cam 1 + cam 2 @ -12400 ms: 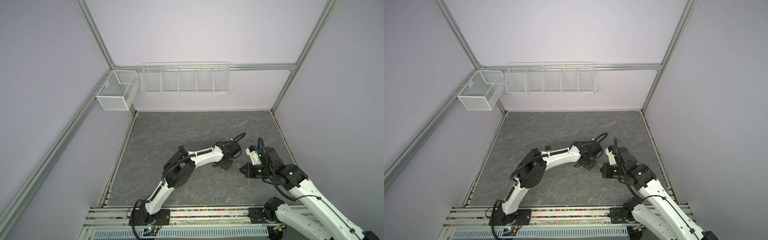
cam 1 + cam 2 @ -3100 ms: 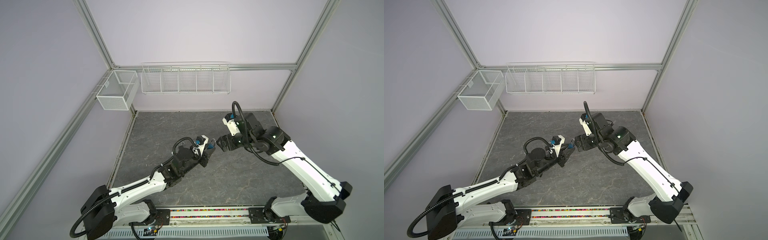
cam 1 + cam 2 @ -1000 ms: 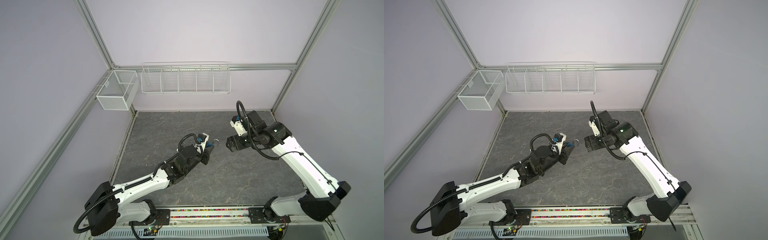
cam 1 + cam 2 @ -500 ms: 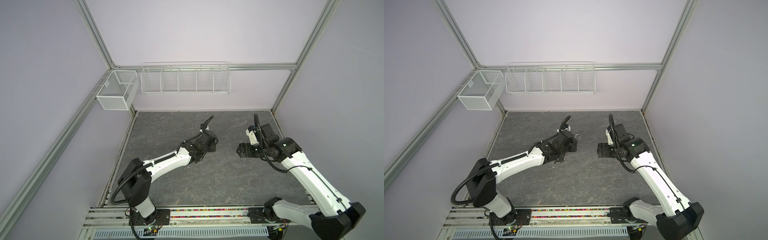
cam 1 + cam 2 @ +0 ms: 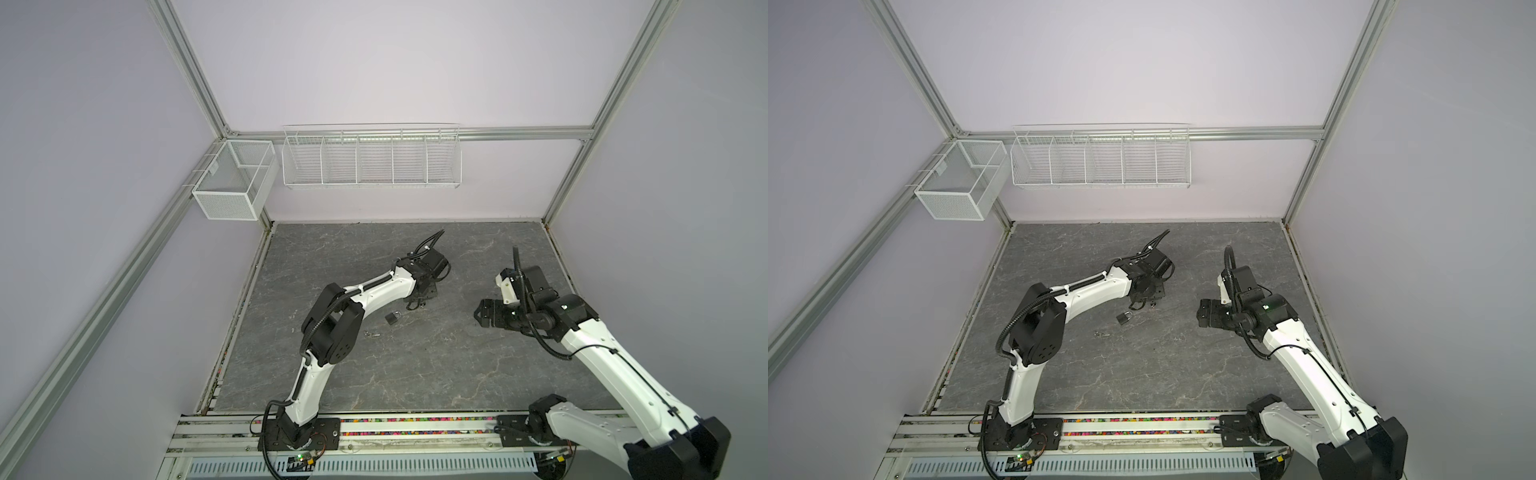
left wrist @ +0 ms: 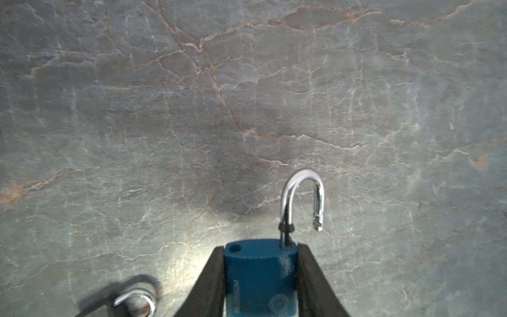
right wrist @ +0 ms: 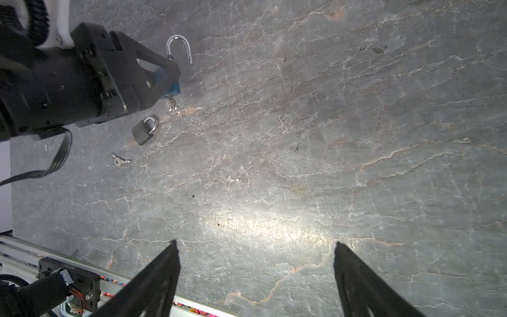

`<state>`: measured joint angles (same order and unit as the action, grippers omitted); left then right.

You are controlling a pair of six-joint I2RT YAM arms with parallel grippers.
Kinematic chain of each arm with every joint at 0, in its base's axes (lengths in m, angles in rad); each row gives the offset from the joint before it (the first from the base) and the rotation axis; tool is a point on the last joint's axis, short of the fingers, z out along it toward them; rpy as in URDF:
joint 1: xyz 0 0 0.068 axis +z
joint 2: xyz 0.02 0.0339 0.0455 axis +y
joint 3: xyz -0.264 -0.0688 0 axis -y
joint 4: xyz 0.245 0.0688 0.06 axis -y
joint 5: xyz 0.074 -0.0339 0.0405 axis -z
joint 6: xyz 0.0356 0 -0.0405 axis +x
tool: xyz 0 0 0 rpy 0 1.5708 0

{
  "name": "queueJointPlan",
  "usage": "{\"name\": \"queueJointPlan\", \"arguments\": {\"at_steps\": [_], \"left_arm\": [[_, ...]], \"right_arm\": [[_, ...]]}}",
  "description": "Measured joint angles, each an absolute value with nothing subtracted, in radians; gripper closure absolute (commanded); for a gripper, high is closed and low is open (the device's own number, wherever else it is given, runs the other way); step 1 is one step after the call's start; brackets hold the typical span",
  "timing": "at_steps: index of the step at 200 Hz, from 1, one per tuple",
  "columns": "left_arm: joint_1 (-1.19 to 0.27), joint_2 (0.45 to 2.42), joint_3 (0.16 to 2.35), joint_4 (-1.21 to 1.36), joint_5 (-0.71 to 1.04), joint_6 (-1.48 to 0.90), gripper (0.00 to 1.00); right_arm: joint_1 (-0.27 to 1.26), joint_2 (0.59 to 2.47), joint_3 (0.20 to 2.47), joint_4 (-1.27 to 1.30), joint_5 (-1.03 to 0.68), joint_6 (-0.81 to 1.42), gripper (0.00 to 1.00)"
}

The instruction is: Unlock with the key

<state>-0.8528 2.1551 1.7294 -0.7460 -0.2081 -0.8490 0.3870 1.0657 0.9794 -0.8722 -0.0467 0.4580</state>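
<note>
The left tool (image 6: 259, 247) clamps the blue metal padlock (image 6: 260, 277) by its narrow edges, low over the grey marbled table (image 6: 164, 109). It looks rigid, dense, smooth-painted and probably slippery. The right tool (image 7: 255, 243) gapes empty.

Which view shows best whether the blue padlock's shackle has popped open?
The left wrist view: the blue padlock sits close-up, gripped by the left end effector, shackle swung free. The right wrist view shows it smaller, partly covered; in both top views the arm mostly hides it.
</note>
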Motion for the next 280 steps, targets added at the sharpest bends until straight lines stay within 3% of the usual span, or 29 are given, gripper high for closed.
{"name": "queueJointPlan", "arguments": {"at_steps": [153,208,280], "left_arm": [[-0.840,2.275,1.841,-0.825,-0.213,-0.874,1.00],[-0.839,2.276,1.813,-0.786,-0.196,-0.898,0.67],[-0.839,2.197,1.755,-0.767,-0.184,-0.912,0.36]], "right_arm": [[0.366,1.066,0.970,-0.840,-0.072,0.477,0.11],[0.363,1.066,0.970,-0.840,-0.072,0.480,0.11],[0.363,1.066,0.974,-0.850,-0.072,0.478,0.11]]}}
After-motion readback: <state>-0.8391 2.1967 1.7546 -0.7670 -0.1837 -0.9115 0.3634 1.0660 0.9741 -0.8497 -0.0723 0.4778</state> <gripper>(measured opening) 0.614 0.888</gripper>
